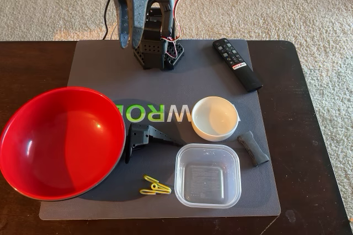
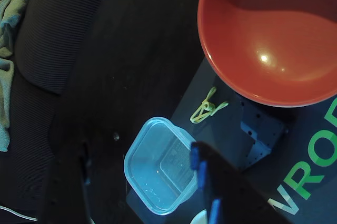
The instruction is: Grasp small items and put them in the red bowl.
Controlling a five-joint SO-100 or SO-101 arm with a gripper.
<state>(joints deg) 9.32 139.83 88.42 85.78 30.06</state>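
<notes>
In the wrist view the red bowl [image 2: 268,34] is running off the top and right edges, far ahead of the gripper [image 2: 202,182], which is showing only as a dark blur, its jaws unreadable. The small white bowl [image 2: 199,217] is peeking in beside it, mostly cut off by the bottom edge.

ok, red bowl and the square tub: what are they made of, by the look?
Red bowl: probably glossy plastic, possibly melamine; smooth, with a sharp light highlight in the wrist view, dark outer rim. Square tub: clear thin plastic; the mat shows through its walls and base.
</notes>
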